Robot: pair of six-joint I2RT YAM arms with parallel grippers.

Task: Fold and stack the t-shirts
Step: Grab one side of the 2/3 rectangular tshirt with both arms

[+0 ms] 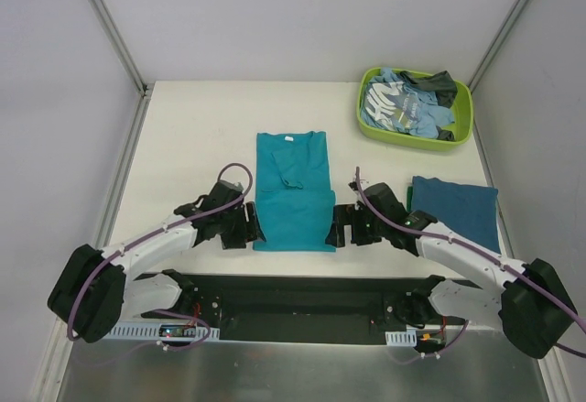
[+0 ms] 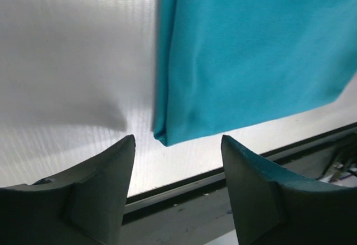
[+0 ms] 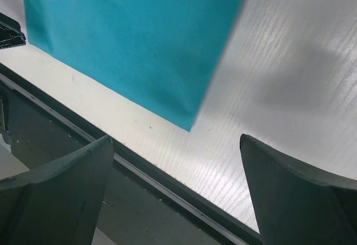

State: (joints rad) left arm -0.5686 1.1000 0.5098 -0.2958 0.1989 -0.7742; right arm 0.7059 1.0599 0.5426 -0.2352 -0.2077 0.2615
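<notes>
Teal t-shirt [image 1: 293, 196] is noted at mid-frame on the desk [image 1: 183, 127], long axis running top to bottom, its lower-left corner met by the left jaws, lower-right by the right jaws, both spread wide, empty, equally near.

A robotics lab test cell: plain white panels [image 1: 302, 17] on metal struts [image 1: 110, 28] wall in the white bench [image 1: 192, 127]. A cabled left arm [image 1: 146, 242] and right arm [image 1: 467, 254] are bolted at its near edge.
</notes>
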